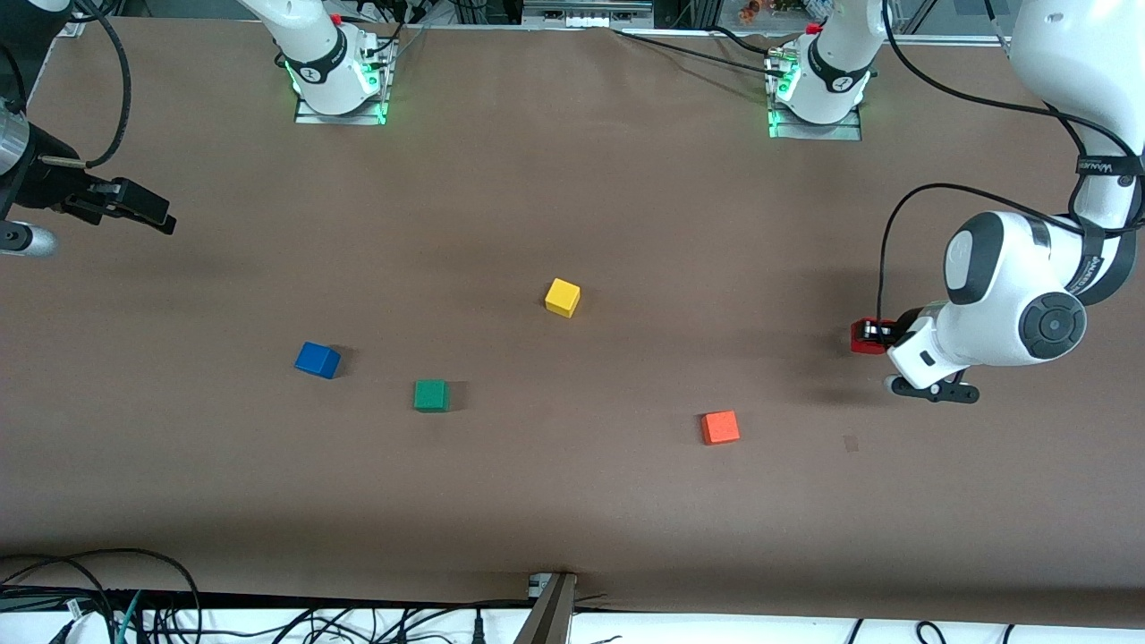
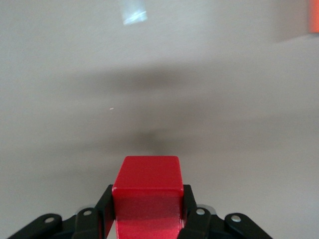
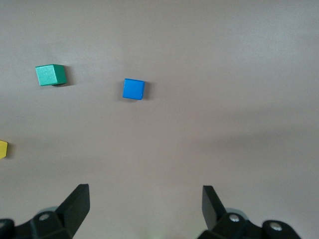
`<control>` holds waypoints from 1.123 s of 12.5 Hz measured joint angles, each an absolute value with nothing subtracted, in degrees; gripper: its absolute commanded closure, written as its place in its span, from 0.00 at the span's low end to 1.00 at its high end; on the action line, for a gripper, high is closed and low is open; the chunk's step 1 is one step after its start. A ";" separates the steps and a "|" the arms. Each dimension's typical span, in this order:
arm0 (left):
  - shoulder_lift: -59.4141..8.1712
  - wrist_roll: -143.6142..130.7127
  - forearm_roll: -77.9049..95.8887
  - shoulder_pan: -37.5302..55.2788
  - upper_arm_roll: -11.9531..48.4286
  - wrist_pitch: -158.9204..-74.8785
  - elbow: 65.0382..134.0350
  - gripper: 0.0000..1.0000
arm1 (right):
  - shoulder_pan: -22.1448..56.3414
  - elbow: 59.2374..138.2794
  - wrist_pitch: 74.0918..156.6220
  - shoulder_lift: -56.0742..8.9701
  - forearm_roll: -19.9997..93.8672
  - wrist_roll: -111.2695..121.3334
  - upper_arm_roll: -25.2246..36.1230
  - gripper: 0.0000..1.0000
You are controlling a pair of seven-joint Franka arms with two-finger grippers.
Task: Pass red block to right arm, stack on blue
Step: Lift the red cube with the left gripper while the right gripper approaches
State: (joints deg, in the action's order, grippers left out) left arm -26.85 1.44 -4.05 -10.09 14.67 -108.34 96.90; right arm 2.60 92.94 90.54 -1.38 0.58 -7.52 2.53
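Trouble could come at the hand-off — the left gripper is squeezing the small shiny red block at the left arm's end of the brown table, while the right gripper waits spread wide well apart from it, so a crooked pass could drop the cube before it reaches the small blue block.

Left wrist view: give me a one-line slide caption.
Left hand shut on the red block, its fingers against both sides, above bare brown table; orange cube at the frame's edge.
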 measured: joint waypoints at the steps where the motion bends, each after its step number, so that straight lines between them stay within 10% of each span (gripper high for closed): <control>1: -26.69 1.46 -4.04 -10.14 16.60 -106.93 95.49 1.00 | 2.60 92.94 90.54 -1.38 0.58 -7.52 2.53 0.00; 8: -26.65 8.01 10.36 -9.67 28.65 -104.03 88.76 1.00 | 2.62 92.94 90.46 -1.40 1.25 -7.53 2.53 0.00; 14: -27.88 27.51 25.82 -7.61 35.60 -117.84 87.54 1.00 | 2.50 93.05 88.31 -3.48 14.47 -7.87 2.73 0.00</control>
State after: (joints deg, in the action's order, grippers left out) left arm -27.88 27.51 25.82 -7.61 35.60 -117.84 87.54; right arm 2.50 93.05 88.31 -3.48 14.47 -7.87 2.73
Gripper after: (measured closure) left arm 0.441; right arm 0.000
